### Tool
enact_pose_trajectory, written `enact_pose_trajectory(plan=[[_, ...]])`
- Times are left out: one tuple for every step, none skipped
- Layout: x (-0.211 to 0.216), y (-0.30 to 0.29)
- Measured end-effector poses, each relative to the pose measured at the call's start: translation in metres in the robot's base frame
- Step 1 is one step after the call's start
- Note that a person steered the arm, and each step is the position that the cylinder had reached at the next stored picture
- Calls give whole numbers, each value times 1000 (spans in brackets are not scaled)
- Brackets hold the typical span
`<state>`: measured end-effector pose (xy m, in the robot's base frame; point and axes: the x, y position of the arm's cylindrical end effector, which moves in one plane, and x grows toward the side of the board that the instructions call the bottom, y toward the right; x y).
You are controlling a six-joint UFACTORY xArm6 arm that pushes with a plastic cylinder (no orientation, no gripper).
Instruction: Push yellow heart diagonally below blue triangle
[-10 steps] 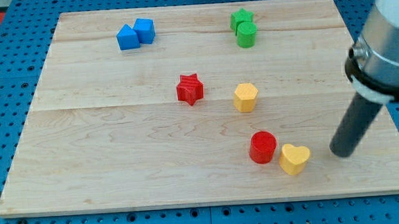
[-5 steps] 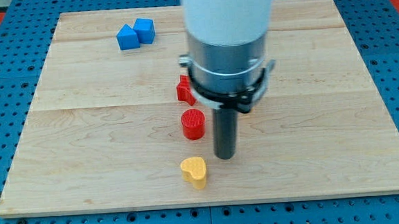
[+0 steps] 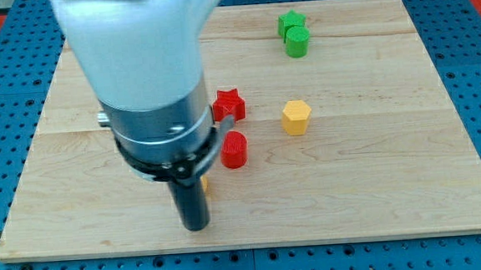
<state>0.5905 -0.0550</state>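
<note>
My tip [image 3: 195, 227] rests on the board near the view's bottom, left of centre. The yellow heart [image 3: 204, 185] is almost fully hidden behind the rod; only a small yellow sliver shows at the rod's right side. The blue triangle and the blue cube are hidden behind the arm at the view's top left. The arm's large body covers the upper left of the board.
A red cylinder [image 3: 234, 149] stands right of the rod, a red star [image 3: 229, 105] above it. A yellow hexagon [image 3: 296, 116] sits right of centre. A green star [image 3: 290, 21] and a green cylinder [image 3: 297, 41] touch at the view's top right.
The arm has swept from the view's right to the left. The yellow heart and the red cylinder have been pushed left; the heart now sits behind the rod.
</note>
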Motion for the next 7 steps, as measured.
enact_pose_trajectory(plan=[[-28, 1], [-62, -29], [-90, -53], [-108, -48], [-125, -26], [-139, 7], [-153, -24]])
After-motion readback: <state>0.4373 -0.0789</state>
